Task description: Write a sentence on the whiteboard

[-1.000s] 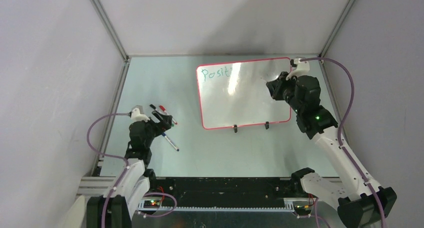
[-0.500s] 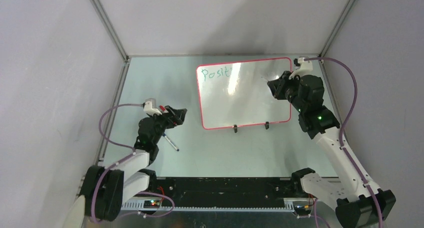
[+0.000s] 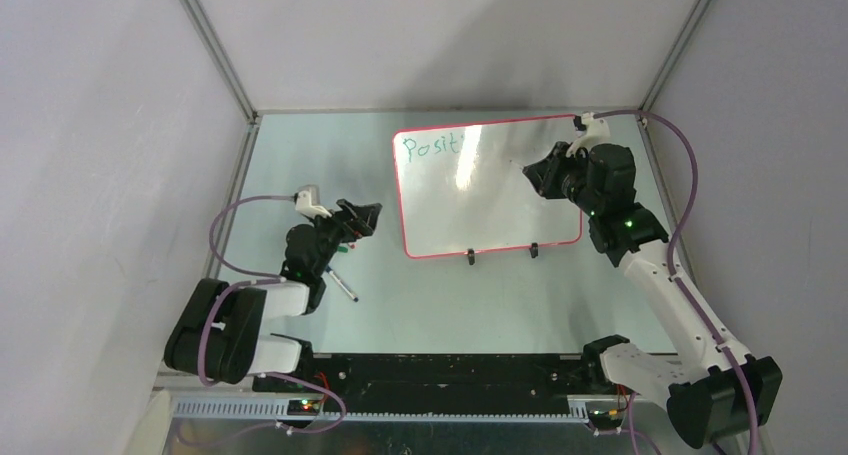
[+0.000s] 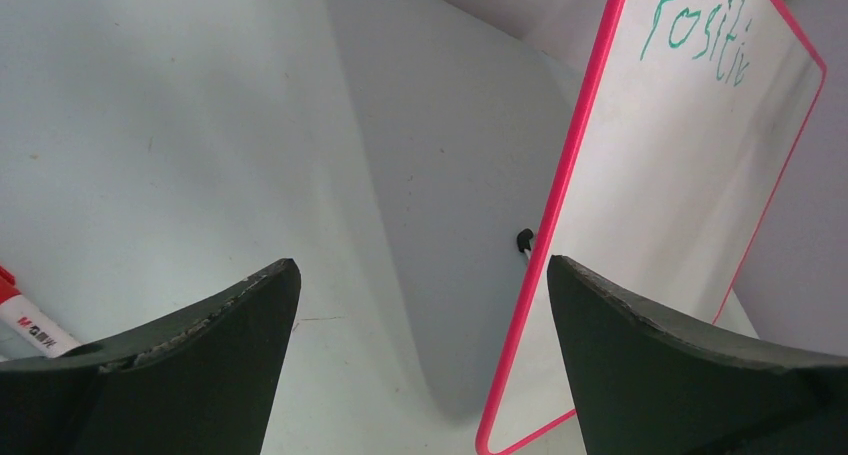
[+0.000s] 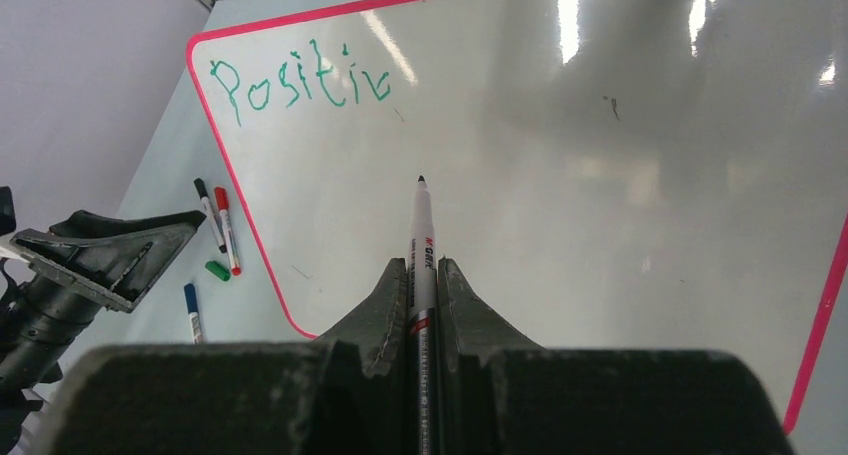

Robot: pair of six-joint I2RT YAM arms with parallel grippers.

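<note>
Mid-word on the whiteboard (image 5: pixel 600 225), stopped at "Positiv"

Reads only that much of the sentence (image 5: pixel 300 83), in thin green letters along the top left of a board standing propped toward the far right of the table (image 3: pixel 300 155). Clamped tight in the right gripper (image 5: pixel 421 267): a marker (image 5: pixel 421 220), tip forward and aimed at bare white below and right of the last letter, apart from the writing; cannot tell whether touching the surface. Spread fully wide and holding nothing: the left gripper (image 4: pixel 420 270), low beside the board's left edge, near loose markers (image 5: pixel 222 237) lying on the table. Judged to be a pause between letters; next calls for bringing the tip up and left to just after the "v", pressing lightly and carrying on the word without shoving the board back
</note>
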